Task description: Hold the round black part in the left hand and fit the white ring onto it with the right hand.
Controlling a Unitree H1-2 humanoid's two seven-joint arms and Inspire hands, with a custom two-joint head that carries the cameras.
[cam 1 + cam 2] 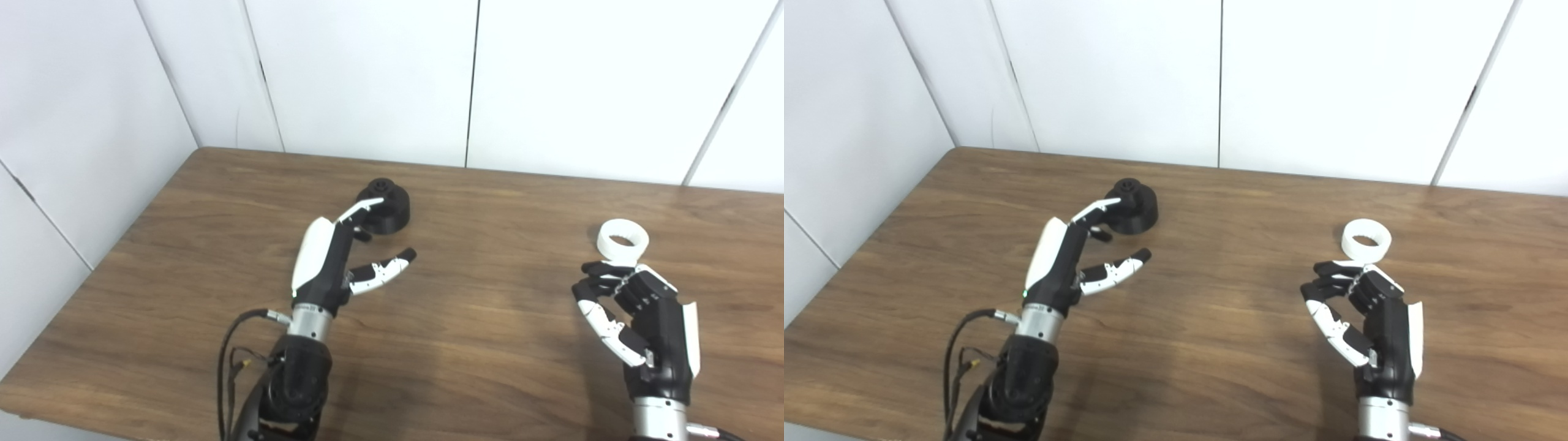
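Wooden desk (478, 318), set into a corner of white panelled wall (367, 73).

Round black part (387, 205) sits on the desk toward the far left of centre, upright, a small knob on its top. Not lifted.

Left hand (334, 260) reaches in from the lower left, palm turned inward. Fingers (361, 211) stretched forward, tips at the near side of the black part and overlapping it in both views; whether they actually touch it I cannot tell. Thumb (386, 269) splayed out to the right, well clear of the part. Hand is spread wide and grips nothing.

White ring (623, 240) lies flat on the desk at the far right, hole facing up, well apart from the black part.

Right hand (637, 312) comes in from the lower right, just on the near side of the ring. Fingers (603, 272) curled over toward the left, thumb (606, 331) below them with a clear gap between. Fingertips are close to the ring's near edge. Hand is partly curled but unclosed, holding nothing.

Black cables (229, 361) loop beside the left forearm.
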